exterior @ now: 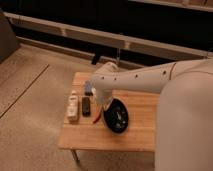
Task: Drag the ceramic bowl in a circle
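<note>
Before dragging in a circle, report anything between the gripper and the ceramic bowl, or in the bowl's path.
Nothing between them: the gripper sits at the left rim of the ceramic bowl. A red item and a dark block lie close on its left.

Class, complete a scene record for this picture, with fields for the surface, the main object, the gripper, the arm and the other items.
surface: wooden table
main object: ceramic bowl, black, wide and shallow, near the table's middle
gripper: gripper, shut, at the bowl's left rim below the wrist; whether it grips the bowl cannot be told
arm: white arm, reaching in from the right
other items: dark rectangular object and white object, side by side left of the bowl
</note>
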You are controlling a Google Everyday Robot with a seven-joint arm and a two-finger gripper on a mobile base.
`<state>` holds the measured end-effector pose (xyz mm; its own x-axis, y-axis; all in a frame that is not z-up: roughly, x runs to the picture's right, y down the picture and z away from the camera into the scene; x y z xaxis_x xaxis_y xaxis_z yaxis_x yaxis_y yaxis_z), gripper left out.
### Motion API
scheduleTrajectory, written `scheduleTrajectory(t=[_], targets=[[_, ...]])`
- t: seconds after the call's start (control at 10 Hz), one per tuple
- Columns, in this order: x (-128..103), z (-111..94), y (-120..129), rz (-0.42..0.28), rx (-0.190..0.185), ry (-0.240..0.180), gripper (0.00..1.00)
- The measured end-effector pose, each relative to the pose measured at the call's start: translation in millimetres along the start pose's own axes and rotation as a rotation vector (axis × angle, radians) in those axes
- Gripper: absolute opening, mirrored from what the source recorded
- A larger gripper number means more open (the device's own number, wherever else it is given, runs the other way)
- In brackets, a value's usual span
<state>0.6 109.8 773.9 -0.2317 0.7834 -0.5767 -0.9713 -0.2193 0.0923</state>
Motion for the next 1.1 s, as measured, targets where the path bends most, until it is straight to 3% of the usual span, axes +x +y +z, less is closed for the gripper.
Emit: scheduleTrajectory(t=[0.4,0.8,1.0,1.1], targets=[[2.4,11.5,-55.2,0.111,0.065,0.059,0.0],[-18.7,20.1,-100.6,0.183,0.118,0.107,0.0],[-36.1,19.6,-122.0,0.163,0.19,0.106,0.0],[-53.3,17.7,-130.3,0.131,0.245,0.097,0.0]])
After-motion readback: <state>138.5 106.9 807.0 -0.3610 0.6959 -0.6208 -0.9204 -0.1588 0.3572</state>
